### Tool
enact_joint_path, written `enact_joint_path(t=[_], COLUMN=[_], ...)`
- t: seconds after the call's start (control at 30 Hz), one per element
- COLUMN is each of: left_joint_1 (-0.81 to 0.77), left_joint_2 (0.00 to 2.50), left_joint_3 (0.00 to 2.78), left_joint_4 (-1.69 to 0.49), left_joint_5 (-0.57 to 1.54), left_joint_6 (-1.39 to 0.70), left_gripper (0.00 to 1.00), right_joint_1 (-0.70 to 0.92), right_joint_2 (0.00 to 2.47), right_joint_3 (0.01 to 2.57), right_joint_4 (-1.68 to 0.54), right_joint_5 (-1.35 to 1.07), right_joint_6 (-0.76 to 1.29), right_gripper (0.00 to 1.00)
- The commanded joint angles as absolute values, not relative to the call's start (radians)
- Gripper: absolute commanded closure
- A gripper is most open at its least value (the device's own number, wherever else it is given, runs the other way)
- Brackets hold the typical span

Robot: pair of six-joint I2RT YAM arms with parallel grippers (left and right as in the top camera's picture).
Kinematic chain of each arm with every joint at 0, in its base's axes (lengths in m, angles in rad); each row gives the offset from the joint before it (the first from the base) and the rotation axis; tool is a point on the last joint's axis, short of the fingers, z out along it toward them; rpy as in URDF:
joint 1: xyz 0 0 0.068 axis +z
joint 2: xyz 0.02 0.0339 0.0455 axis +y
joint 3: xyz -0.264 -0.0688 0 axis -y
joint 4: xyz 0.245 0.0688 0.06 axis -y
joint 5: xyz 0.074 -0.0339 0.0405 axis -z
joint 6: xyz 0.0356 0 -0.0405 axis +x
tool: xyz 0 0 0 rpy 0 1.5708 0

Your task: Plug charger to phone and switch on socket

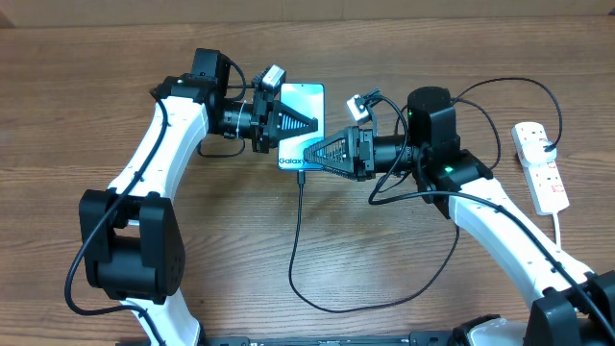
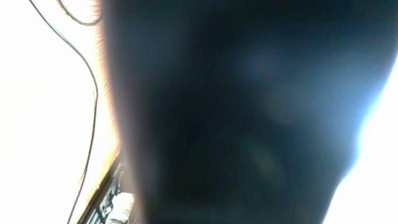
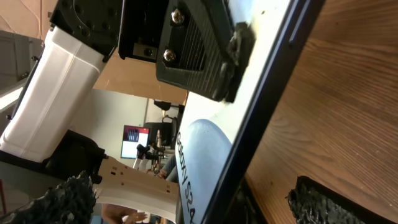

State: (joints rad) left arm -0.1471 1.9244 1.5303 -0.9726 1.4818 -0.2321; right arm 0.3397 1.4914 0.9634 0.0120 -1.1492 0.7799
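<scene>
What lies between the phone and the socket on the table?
The overhead view shows the right gripper and its arm there, then bare table just before the socket.

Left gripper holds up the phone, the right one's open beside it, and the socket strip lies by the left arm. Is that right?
No: the overhead view shows the socket strip by the right arm, not the left. The rest holds: the left gripper holds up the phone and the right gripper is open beside it.

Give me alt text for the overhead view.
The left pincer grips the phone above a wooden table; the open right pincer sits at its lower edge, where the charger ends. The socket lies far right.
</scene>
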Motion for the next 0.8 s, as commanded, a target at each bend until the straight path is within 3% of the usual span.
enact_joint_path(t=[0.0, 0.13, 0.3, 0.5, 0.7, 0.77], left_joint_1=[-0.156, -0.18, -0.19, -0.19, -0.191, -0.19], left_joint_2=[1.916, 1.916, 1.916, 1.916, 1.916, 1.916], left_joint_3=[1.533, 1.533, 1.533, 1.533, 1.533, 1.533], left_joint_4=[-0.972, -0.968, -0.967, -0.967, -0.968, -0.968], left_joint_5=[1.538, 1.538, 1.532, 1.509, 1.509, 1.509], left_joint_6=[-0.212, -0.212, -0.212, -0.213, -0.213, -0.213], left_gripper=[0.96, 0.96, 0.96, 0.96, 0.96, 0.96], right_joint_1=[0.334, 0.341, 0.341, 0.341, 0.341, 0.341], right_joint_2=[1.483, 1.483, 1.483, 1.483, 1.483, 1.483], right_joint_3=[0.983, 0.983, 0.983, 0.983, 0.983, 0.983], right_joint_4=[0.022, 0.022, 0.021, 0.021, 0.021, 0.021], right_joint_5=[-1.187, -1.19, -1.189, -1.191, -1.188, -1.187], right_joint_6=[0.758, 0.758, 0.775, 0.811, 0.811, 0.811], right_gripper=[0.0, 0.03, 0.55, 0.67, 0.93, 0.96])
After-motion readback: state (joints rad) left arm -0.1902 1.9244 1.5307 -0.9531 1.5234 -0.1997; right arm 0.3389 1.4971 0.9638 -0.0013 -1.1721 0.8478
